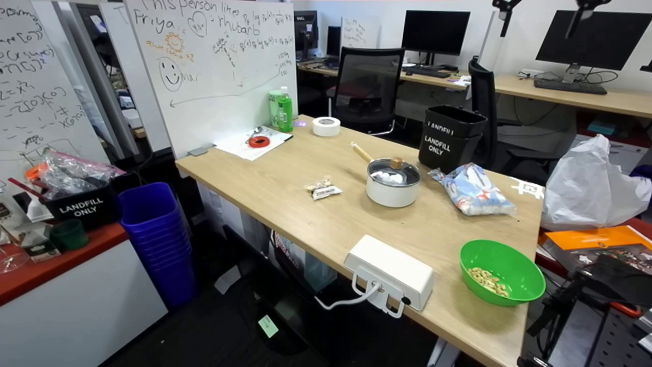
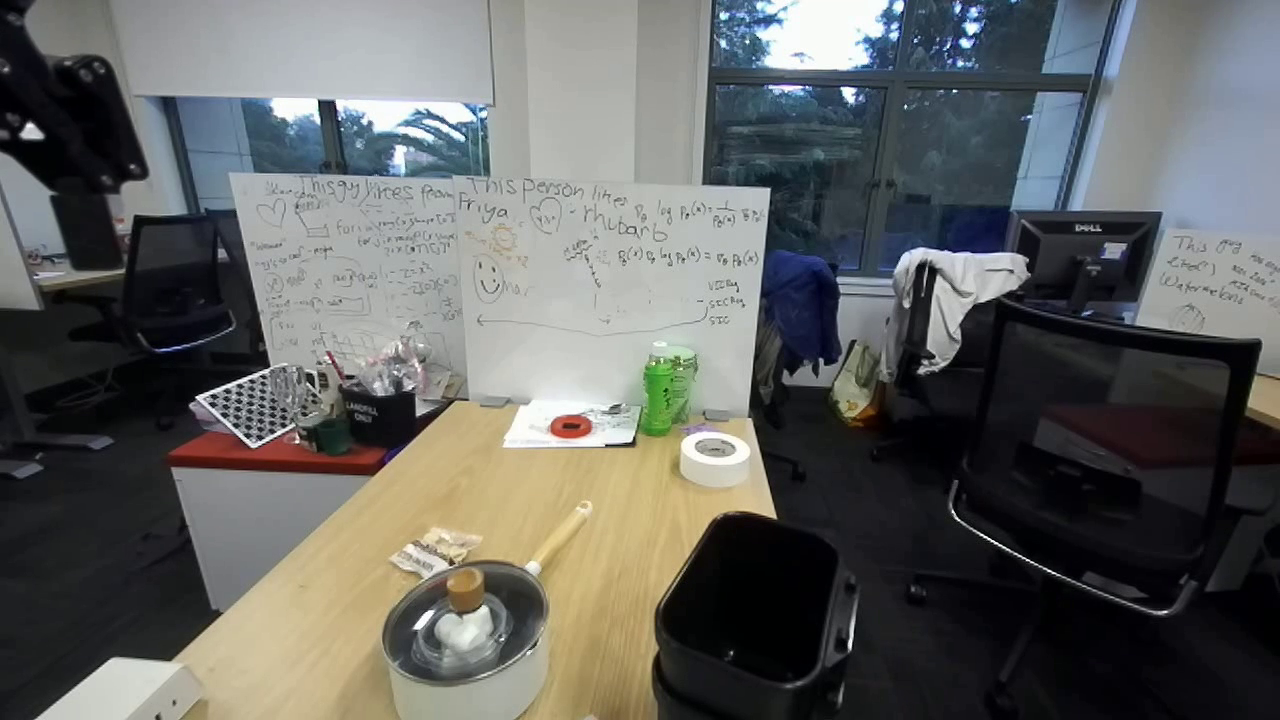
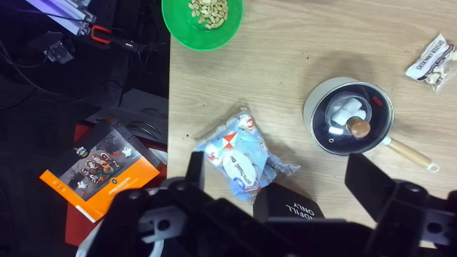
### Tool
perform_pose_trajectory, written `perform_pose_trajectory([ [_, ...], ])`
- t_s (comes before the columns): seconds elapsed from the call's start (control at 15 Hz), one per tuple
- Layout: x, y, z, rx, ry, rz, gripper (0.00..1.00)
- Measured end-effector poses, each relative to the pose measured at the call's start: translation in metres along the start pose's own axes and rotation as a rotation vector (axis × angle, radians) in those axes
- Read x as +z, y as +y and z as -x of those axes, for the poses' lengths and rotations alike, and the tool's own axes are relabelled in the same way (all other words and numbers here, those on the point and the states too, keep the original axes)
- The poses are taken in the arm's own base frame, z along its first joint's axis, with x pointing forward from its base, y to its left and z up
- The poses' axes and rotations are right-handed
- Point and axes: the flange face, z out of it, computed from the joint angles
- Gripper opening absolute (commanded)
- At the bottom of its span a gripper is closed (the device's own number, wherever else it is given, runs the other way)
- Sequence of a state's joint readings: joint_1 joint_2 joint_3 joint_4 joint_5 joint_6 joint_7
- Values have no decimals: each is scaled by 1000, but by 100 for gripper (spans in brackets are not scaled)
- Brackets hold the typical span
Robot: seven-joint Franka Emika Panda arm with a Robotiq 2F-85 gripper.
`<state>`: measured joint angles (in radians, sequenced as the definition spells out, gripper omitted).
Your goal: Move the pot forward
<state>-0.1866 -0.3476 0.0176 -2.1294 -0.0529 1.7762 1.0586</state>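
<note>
- One white pot (image 1: 391, 192), upright on the counter (image 1: 275, 173); wrist view has it approx 3 o'clock from ctr.
- Glass lid (image 3: 342, 145) on it w/ brown knob (image 3: 360, 128); white lumps (image 3: 342, 116) in a small clear cup (image 3: 367, 108) show thru the glass.
- Pale handle (image 3: 408, 154) pts to 4 o'clock, wrist view.
- Claw (image 3: 276, 170) spread wide, pads (image 3: 367, 185) well apart; in both exterior views it hangs up high, well away from the pot.
- Wrist view, w/ pot as clock ctr: green bowl (image 3: 201, 41) w/ nuts (image 3: 212, 14) at 10, cracker pkt (image 3: 430, 59) at 2, blue-white bag (image 3: 238, 157) btwn 8 & 9.
- In an exterior view, same ctr: white box (image 1: 389, 270) w/ cable (image 1: 351, 302) at 6, on counter edge; tape roll (image 1: 318, 131) btwn 10 & 11; black bin (image 1: 458, 153) btwn 1 & 2; green bottle (image 1: 285, 116) at 10; red ring (image 1: 259, 142) on white papers (image 1: 234, 145) btwn 9 & 10.
- Off the counter, wrist view: orange-black box (image 3: 103, 171), btwn 8 & 9 from ctr of view.
</note>
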Motion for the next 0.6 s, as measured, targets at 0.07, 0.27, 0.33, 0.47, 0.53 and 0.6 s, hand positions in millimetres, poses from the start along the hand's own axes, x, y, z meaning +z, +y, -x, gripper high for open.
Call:
perform_pose_trajectory([
  [0.07,0,-1,1,25,-3,-1,100],
  [0.27,6,-12,9,189,-34,-6,100],
  [0.33,9,-19,13,246,-40,-7,100],
  [0.47,21,-42,18,362,-42,-13,100],
  [0.53,29,-56,19,423,-42,-17,100],
  [0.6,38,-71,20,481,-43,-19,100],
])
